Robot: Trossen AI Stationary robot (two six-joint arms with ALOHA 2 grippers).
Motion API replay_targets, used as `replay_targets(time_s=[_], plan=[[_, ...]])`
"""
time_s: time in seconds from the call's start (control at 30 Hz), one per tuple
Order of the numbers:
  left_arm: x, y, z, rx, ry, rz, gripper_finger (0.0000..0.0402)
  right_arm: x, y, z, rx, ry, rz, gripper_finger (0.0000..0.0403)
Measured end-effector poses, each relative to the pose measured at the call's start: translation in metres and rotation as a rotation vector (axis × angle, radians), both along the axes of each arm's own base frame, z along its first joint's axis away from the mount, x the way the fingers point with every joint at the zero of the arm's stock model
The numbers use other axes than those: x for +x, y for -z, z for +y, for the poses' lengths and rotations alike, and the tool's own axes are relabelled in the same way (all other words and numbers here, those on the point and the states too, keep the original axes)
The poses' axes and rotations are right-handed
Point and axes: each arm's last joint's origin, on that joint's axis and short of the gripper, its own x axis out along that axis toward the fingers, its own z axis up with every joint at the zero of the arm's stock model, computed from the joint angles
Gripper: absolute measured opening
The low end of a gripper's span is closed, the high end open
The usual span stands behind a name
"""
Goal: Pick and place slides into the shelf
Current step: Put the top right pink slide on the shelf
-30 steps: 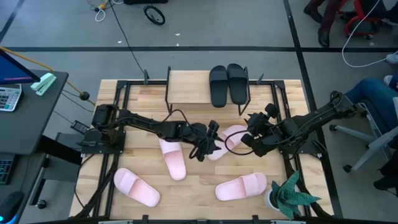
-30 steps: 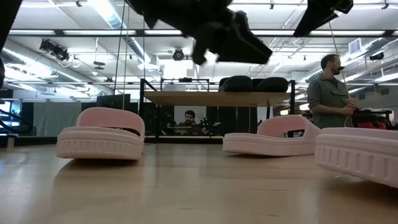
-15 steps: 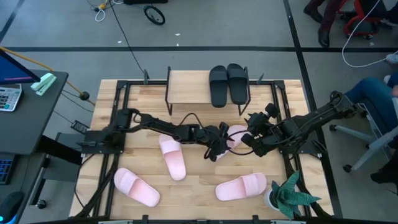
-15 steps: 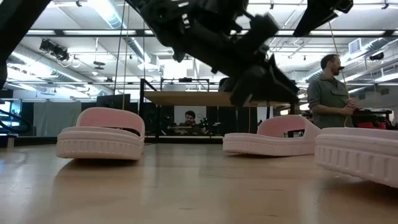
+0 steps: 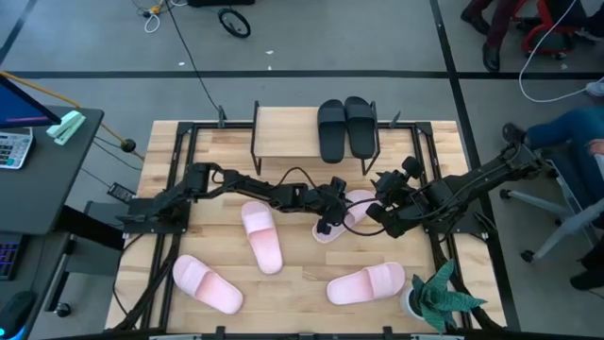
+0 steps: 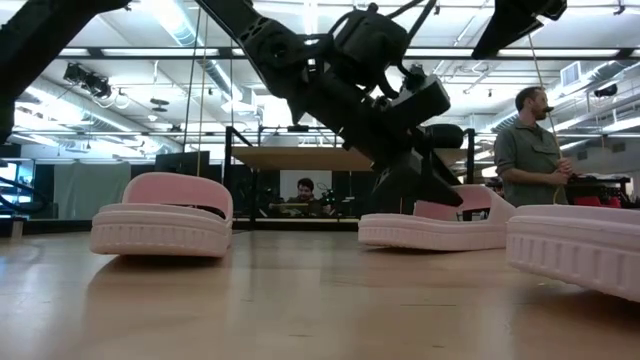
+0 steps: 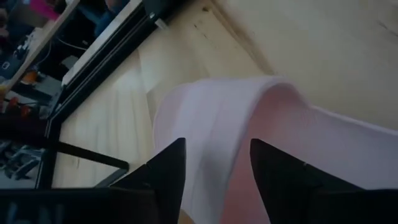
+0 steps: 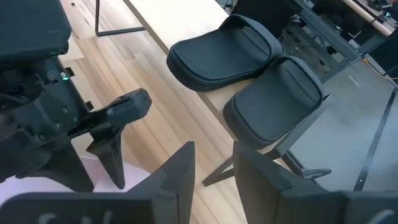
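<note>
My left gripper (image 5: 327,219) is open and points down over a light pink slide (image 5: 347,210) at the table's middle; in the left wrist view its fingers stand either side of the strap's edge (image 7: 214,134). My right gripper (image 5: 376,210) waits open just right of that slide. Two black slides (image 5: 345,128) rest on their soles on the shelf's (image 5: 286,132) top board. Three other pink slides lie on their soles on the table: one (image 5: 262,236) left of centre, one (image 5: 206,283) near left, one (image 5: 366,283) near right. My left gripper (image 7: 214,168) is down at the pink slide's strap (image 7: 205,118), coming from above, with one finger over the strap's outer face and one over the opening beside it. Whether the fingers touch the slide, I cannot tell. The slide lies flat on the table.
A potted plant (image 5: 436,297) stands at the table's near right corner. The black frame rails (image 5: 189,151) run along the table's sides. A person (image 6: 530,150) stands beyond the far edge. Bare tabletop (image 5: 302,274) lies between the near slides.
My left gripper has moved toward the table's right and come down from high above the table to the pink slide beside the right gripper. The slides have stayed where they were.
</note>
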Motion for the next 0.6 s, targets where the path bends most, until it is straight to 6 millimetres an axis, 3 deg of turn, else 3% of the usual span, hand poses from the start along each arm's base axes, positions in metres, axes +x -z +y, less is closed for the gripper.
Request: replay_targets(time_s=[0.2, 0.47, 0.6], plan=[[0.000, 0.000, 0.013, -0.030, -0.045, 0.000, 0.0161, 0.000, 0.000, 0.000, -0.001, -0.001, 0.001, 0.0114], [-0.001, 0.000, 0.015, -0.052, -0.063, -0.004, 0.0126, 0.000, 0.000, 0.000, 0.000, -0.001, 0.002, 0.0114], [-0.001, 0.000, 0.015, -0.077, -0.077, -0.009, 0.0083, 0.000, 0.000, 0.000, 0.000, -0.001, 0.001, 0.0114]])
